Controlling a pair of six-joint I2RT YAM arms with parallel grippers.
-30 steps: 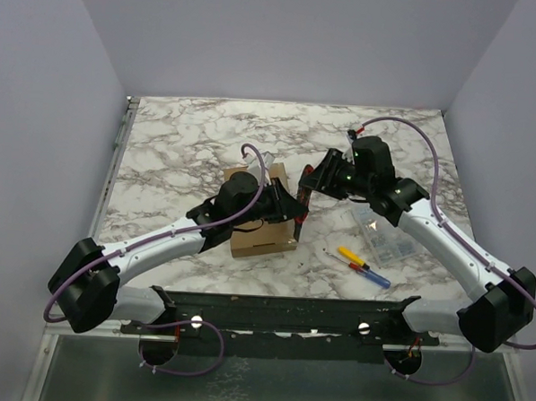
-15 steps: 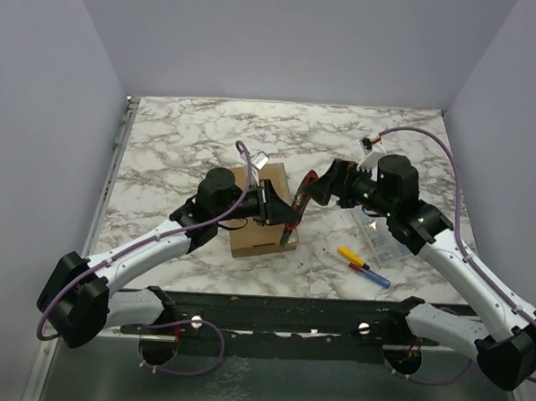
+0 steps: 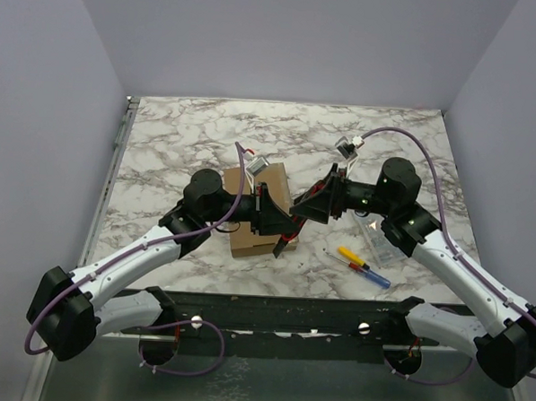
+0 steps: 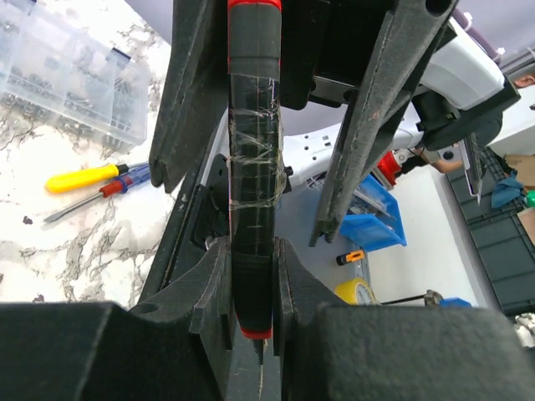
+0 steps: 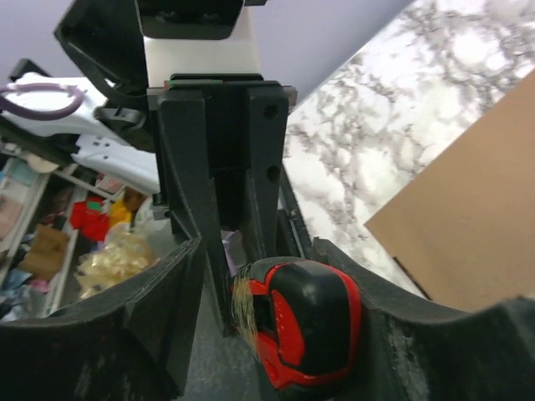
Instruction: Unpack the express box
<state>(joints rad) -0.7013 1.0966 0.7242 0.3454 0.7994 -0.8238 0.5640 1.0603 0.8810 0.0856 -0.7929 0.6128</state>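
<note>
The express box (image 3: 248, 240) is a flat brown cardboard box lying shut on the marble table; one corner shows in the right wrist view (image 5: 468, 225). My left gripper (image 3: 269, 220) (image 4: 251, 267) is shut on a black and red utility knife (image 3: 287, 230) (image 4: 253, 167) and holds it above the box's right edge. My right gripper (image 3: 305, 207) (image 5: 276, 267) faces it with its jaws open around the knife's red and black butt (image 5: 309, 326). The butt rests against one finger, with a gap to the other.
A clear plastic compartment case (image 3: 385, 235) (image 4: 67, 83) lies to the right of the box. A yellow-handled screwdriver and a blue and red one (image 3: 359, 264) (image 4: 92, 180) lie in front of it. Walls close in the table on three sides.
Both wrists have swung round, so the two grippers now face each other along the knife. The right arm's elbow has moved right and the left arm has drawn back to the left.
</note>
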